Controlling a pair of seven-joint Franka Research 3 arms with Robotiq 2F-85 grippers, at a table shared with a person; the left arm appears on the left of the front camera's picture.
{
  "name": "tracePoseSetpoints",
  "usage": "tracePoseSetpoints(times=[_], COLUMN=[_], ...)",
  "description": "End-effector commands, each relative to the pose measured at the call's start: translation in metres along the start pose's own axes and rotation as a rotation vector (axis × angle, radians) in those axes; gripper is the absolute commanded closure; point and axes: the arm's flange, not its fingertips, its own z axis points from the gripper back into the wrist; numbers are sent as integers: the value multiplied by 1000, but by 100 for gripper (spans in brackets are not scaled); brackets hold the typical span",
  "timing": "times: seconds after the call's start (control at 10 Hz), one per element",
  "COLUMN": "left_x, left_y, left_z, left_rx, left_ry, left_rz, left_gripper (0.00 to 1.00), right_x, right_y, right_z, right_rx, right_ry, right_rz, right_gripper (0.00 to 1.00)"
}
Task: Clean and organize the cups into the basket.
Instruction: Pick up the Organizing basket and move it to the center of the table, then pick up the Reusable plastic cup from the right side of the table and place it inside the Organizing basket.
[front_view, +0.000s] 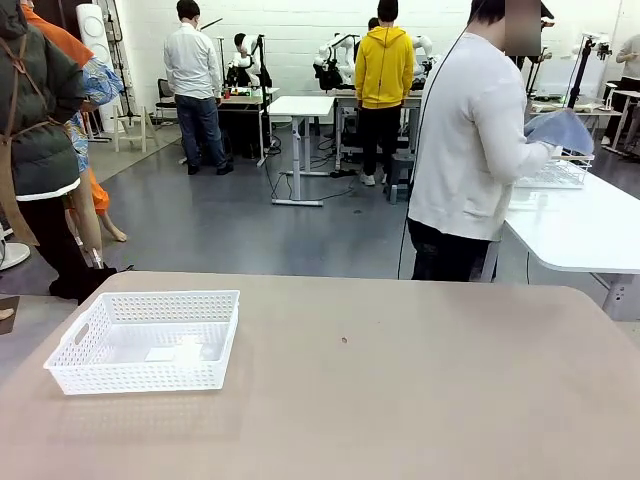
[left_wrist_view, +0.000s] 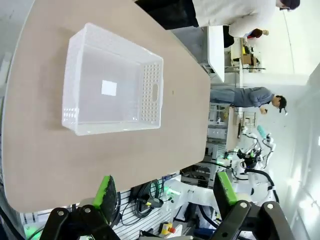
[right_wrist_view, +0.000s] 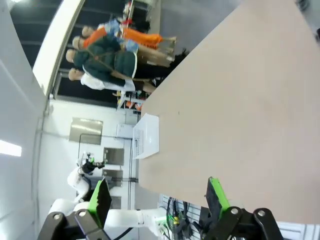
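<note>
I see the shallow, rectangular white plastic basket (front_view: 140, 378), lattice-walled, on the smooth tan counter (front_view: 420, 390); apart from the basket, my left tool (left_wrist_view: 165, 186) and right tool (right_wrist_view: 159, 188) gape wide, empty.

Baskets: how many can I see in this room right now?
2. A white plastic basket sits on the brown table, at the robot's left. A white wire basket stands on the white table beyond, beside the person. More could be hidden farther back.

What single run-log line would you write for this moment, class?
basket: empty, left on table | left gripper: open, holding nothing | right gripper: open, holding nothing | person: far side, turned away
</note>
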Motion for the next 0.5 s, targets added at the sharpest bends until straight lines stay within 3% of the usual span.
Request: tracePoseSetpoints(times=[0.0, 0.2, 0.3, 0.4], left_x=[5, -3, 0, 0], left_y=[12, -7, 16, 16], left_z=[18, 9, 13, 13], left_rx=[-11, 45, -3, -3], left_ry=[-9, -11, -19, -19], left_rz=[14, -22, 30, 30], left_gripper=[0, 0, 0, 0], right_x=[-9, -3, -12, -12], right_y=[-6, 14, -3, -3], right_z=[22, 13, 31, 31], right_rx=[36, 49, 18, 18], right_ry=[-80, -182, -89, -89], right_rz=[25, 89, 4, 4], right_gripper=[0, 0, 0, 0])
